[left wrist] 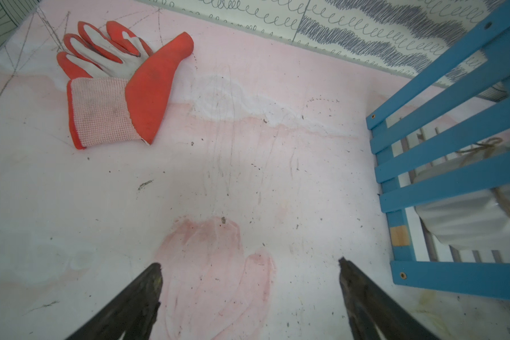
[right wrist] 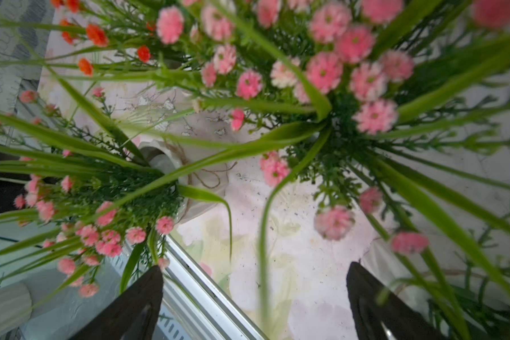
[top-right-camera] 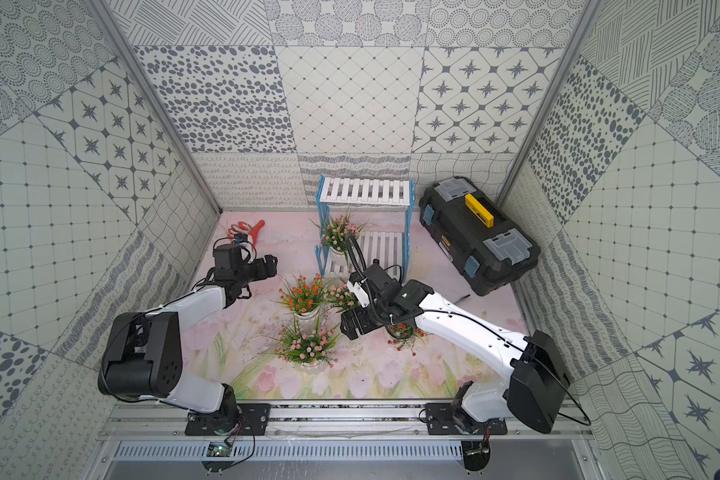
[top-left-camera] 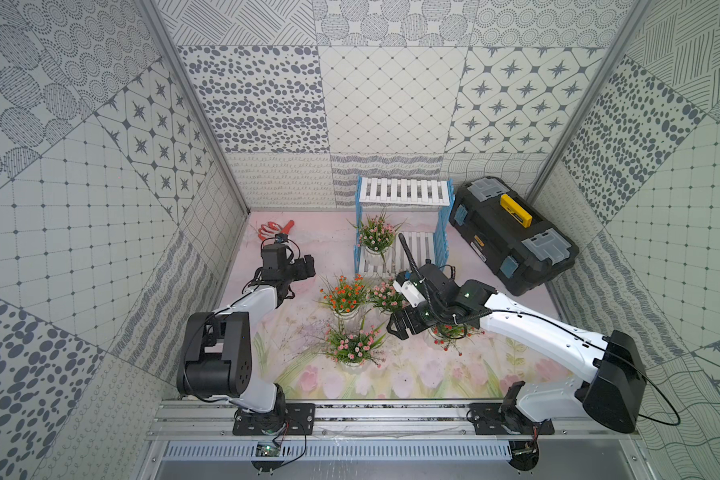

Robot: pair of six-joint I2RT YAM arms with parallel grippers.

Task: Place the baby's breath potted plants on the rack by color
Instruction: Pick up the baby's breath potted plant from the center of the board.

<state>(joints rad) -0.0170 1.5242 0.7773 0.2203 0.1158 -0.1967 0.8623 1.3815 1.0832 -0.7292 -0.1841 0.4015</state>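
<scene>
Right gripper (right wrist: 255,266), jaws spread and empty, hovers mid-tabletop; upright pink potted plant (top-left-camera: 385,293) stands just beside it on the rack (top-left-camera: 404,193) side. Left gripper (left wrist: 249,263), also spread, is farther off.

Robot lab booth: patterned wall panels (top-left-camera: 391,99) (aluminium-framed), mounting rail (top-left-camera: 391,420).

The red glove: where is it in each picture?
Top view: red glove in the far left corner of the mat.
Top view: same corner.
Left wrist view: on the mat, apart from the rack.
Right wrist view: absent.
Shared landmark: the rack's blue frame.
</scene>
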